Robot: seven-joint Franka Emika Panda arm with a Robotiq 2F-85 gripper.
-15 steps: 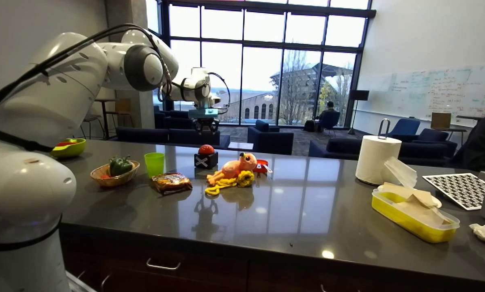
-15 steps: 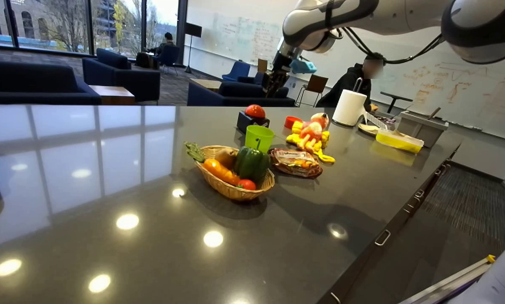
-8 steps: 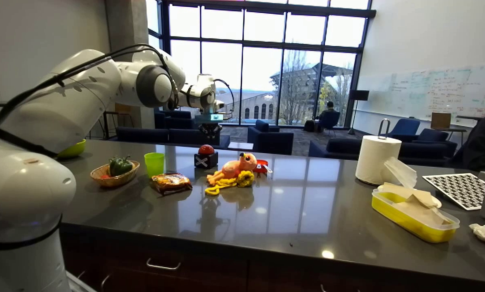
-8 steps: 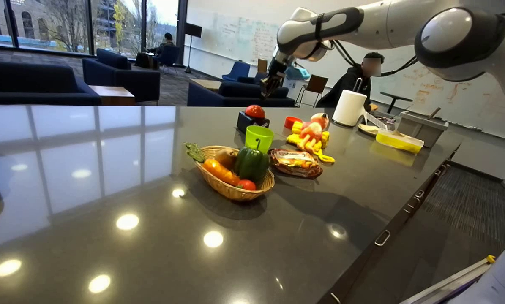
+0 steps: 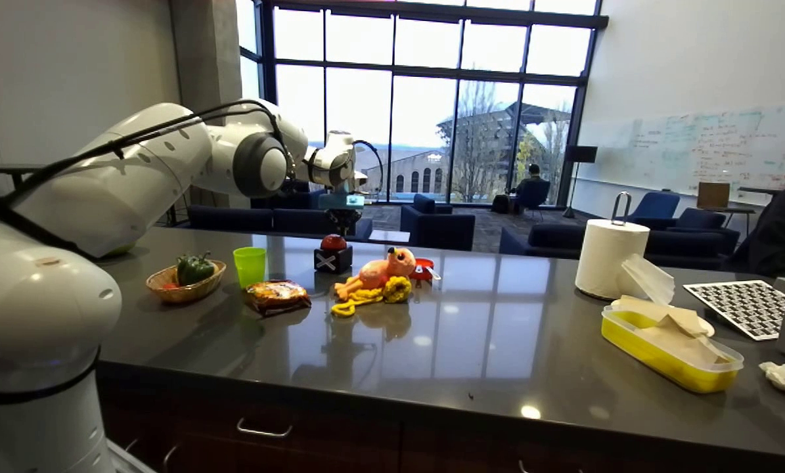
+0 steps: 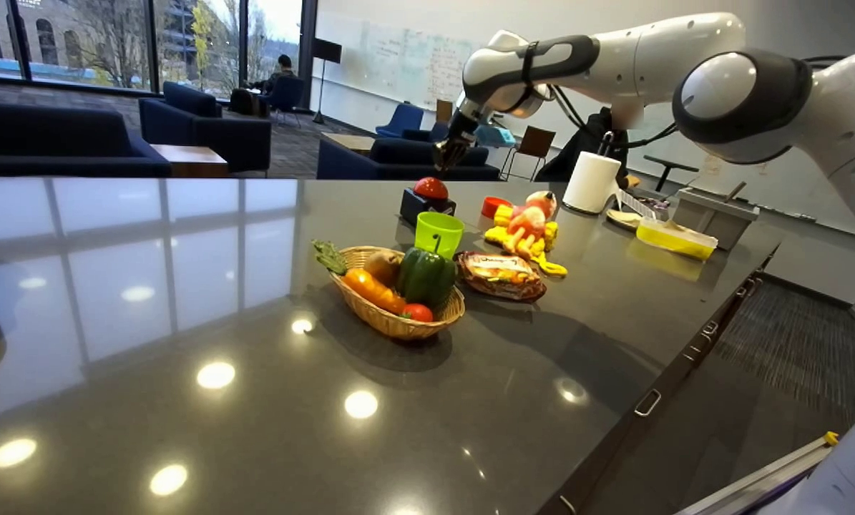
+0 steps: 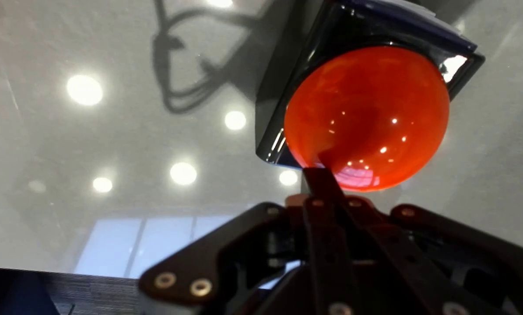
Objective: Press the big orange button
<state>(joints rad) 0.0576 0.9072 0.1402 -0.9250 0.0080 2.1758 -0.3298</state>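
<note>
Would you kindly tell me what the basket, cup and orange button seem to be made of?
The basket seems wicker, ridged by its weave. The cup is probably plastic, smooth and bright green. The button looks like glossy plastic, with sharp reflections.

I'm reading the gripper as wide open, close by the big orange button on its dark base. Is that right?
Not quite: the gripper is shut, not wide open. The wrist view shows its fingertips together. It is close by the big orange button on its dark base.
</note>
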